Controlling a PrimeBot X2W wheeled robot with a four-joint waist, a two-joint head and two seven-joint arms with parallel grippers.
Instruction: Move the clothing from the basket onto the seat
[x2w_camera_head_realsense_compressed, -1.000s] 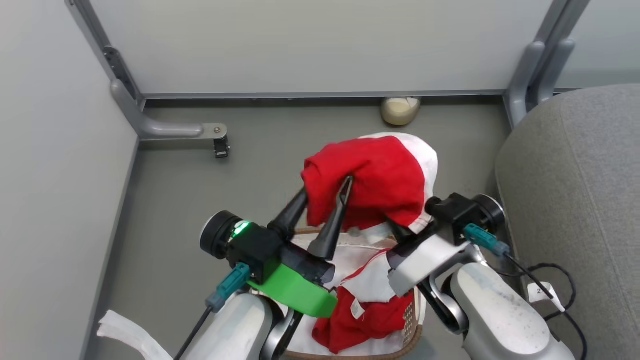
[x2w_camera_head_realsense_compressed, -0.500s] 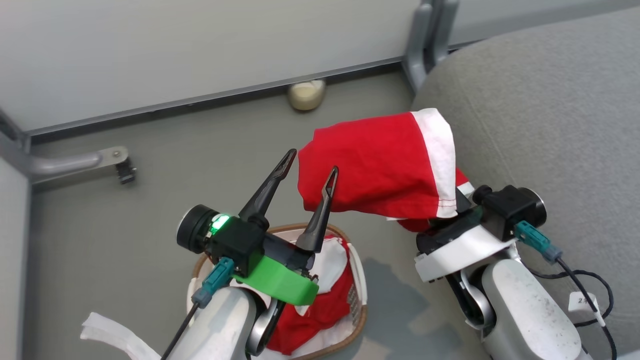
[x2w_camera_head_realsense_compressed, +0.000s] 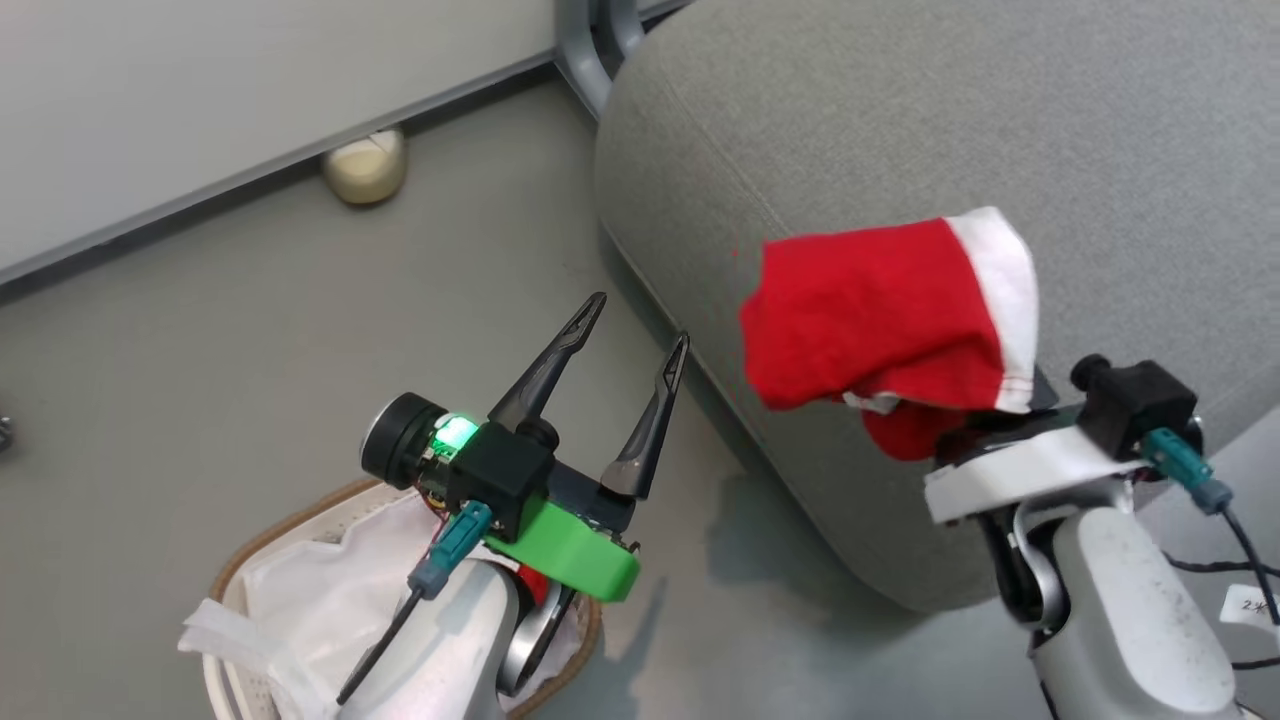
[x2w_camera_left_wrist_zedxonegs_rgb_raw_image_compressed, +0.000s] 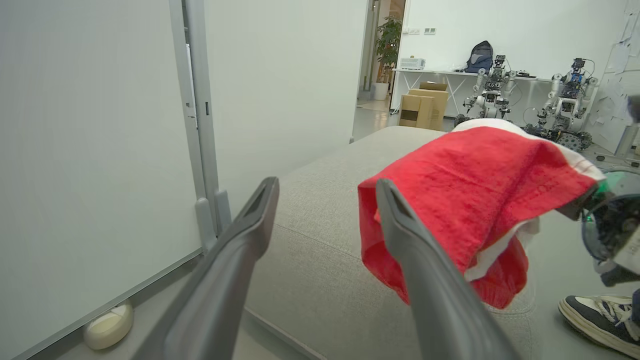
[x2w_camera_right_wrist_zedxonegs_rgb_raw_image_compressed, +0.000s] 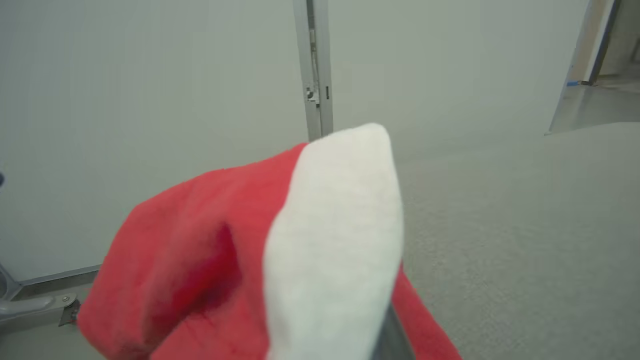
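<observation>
Clothing (x2w_camera_head_realsense_compressed: 870, 320) hangs from the right fingers (x2w_camera_right_wrist_zedxonegs_rgb_raw_image_compressed: 387, 337), which are closed tight and mostly buried under it: one red garment with a white band, raised over the grey seat (x2w_camera_head_realsense_compressed: 900, 120) near its front edge; whether its hem touches is unclear. The left fingers (x2w_camera_head_realsense_compressed: 648, 430) are spread wide and hold nothing, above the floor (x2w_camera_head_realsense_compressed: 250, 330) just beside the seat's rounded corner. Under the left arm the basket (x2w_camera_head_realsense_compressed: 262, 528) is cut off by the frame; a red scrap (x2w_camera_head_realsense_compressed: 533, 582) peeks out there, hard to make out.
</observation>
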